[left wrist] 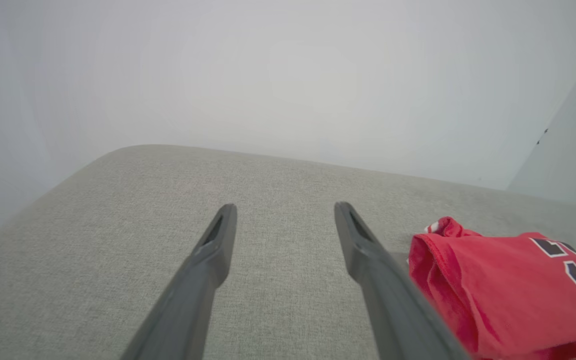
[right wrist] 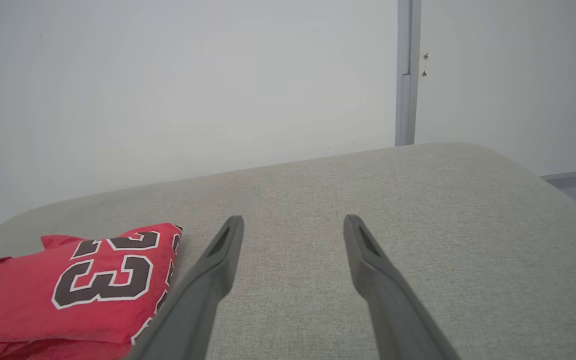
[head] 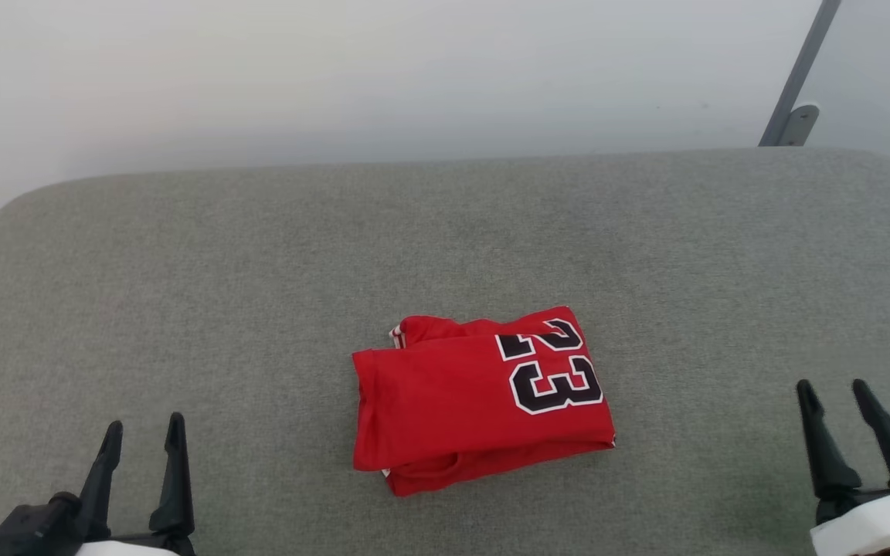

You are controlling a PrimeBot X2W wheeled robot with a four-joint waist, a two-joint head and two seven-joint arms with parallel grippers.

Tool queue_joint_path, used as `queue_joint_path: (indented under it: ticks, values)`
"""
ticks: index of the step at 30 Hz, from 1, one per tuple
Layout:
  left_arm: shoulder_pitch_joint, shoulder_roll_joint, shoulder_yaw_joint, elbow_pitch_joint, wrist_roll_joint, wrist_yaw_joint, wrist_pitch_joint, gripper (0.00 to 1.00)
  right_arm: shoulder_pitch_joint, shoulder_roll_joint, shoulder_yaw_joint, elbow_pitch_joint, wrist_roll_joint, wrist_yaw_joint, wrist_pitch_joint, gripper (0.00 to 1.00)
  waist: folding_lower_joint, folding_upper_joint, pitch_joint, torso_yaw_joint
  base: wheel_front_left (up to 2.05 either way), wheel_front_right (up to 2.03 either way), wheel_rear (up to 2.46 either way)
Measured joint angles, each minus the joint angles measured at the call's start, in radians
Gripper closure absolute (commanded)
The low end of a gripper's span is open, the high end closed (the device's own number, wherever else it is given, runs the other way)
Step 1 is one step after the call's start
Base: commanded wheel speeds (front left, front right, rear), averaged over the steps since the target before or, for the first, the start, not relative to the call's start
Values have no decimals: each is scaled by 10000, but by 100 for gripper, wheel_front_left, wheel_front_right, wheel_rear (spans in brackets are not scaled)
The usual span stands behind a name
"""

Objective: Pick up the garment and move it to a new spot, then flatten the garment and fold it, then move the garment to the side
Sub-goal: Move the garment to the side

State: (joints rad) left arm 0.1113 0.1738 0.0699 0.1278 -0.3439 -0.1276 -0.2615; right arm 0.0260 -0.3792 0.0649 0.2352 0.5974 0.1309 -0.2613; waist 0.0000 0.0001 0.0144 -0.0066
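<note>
One garment (head: 484, 398) is seen, folded (lettering partly tucked under). Two grippers flank it; the left gripper (head: 145, 422) and right gripper (head: 831, 384) are held wide, empty.

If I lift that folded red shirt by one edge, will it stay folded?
Probably not: the red jersey shirt with black 23 lies in loose soft layers, gaping at its near edge, so it would likely drape open. Pushed, it may bunch rather than slide on the textured grey fabric surface.

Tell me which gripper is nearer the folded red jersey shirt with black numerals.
Neither clearly; about equal. The left gripper sits left of the red jersey shirt, the right gripper right of it, both apart from it, jaws open.
</note>
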Motion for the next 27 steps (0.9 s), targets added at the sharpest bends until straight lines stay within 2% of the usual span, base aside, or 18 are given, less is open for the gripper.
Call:
queue_joint_path:
  ticks: [5, 8, 18, 27]
  values:
    - [-105, -38, -44, -125, 8, 0, 0, 0, -435, -343, 911, 205, 564, -2, 4, 0, 0, 0, 186, 225, 0, 0, 0]
    - [-136, -73, -8, -242, 27, -2, 0, 0, -960, -734, 1687, 155, 1068, 0, 387, 0, 0, 0, 330, 395, 0, 0, 0]
    - [-345, -215, -341, -278, 102, -2, 2, 0, -2758, -2405, 3971, -650, 3227, 0, 3860, 0, 0, 0, 860, 1165, 0, 0, 0]
    - [-765, -407, -857, -77, 102, -2, 0, 0, -3922, -3553, 4765, -591, 4219, -2, 6500, 0, 0, 0, 1390, 1979, 0, 0, 0]
